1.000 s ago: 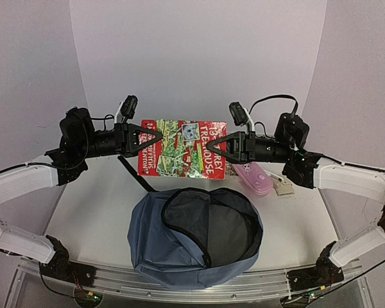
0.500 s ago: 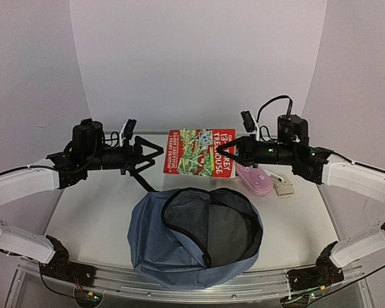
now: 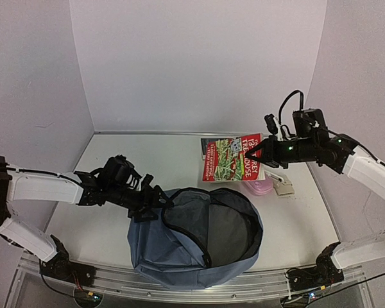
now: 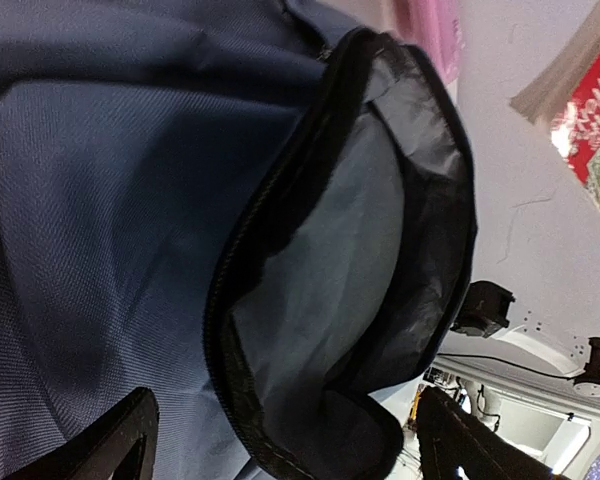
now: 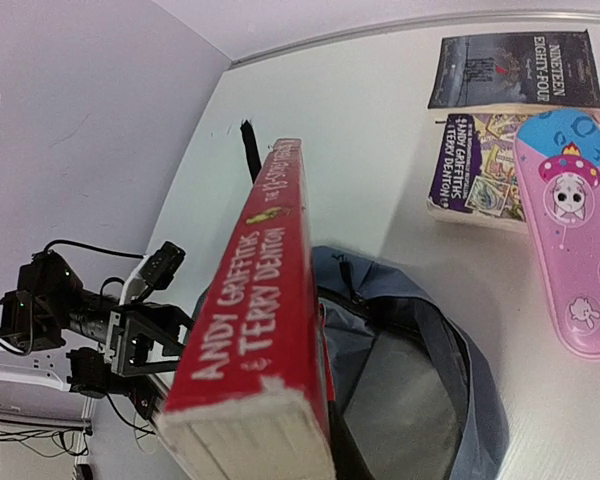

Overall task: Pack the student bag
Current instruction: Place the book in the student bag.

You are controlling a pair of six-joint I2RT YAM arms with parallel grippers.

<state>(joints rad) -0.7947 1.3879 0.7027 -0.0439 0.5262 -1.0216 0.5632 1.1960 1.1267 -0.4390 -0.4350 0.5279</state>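
Note:
The student bag [image 3: 151, 247] is a slate-blue backpack lying at the front of the table with its dark-lined mouth [image 3: 212, 228] open upward. My left gripper [image 3: 155, 204] is low at the bag's left rim and open. In the left wrist view its fingers [image 4: 110, 445] stand wide apart, and the black zipper rim [image 4: 230, 330] passes between them, not pinched. My right gripper [image 3: 253, 154] is shut on a red paperback book [image 3: 230, 157], held in the air behind and right of the bag. In the right wrist view the book's red spine [image 5: 265, 310] hides most of the jaws.
A pink pencil case [image 5: 570, 250] lies on the table under the held book, next to a purple book [image 5: 475, 170] and a dark book [image 5: 510, 70]. A black strap [image 5: 248, 145] trails behind the bag. White walls close the back and sides.
My left gripper let go of the book, opened and dropped to the bag's left rim. The right gripper now holds the book alone and has carried it to the right.

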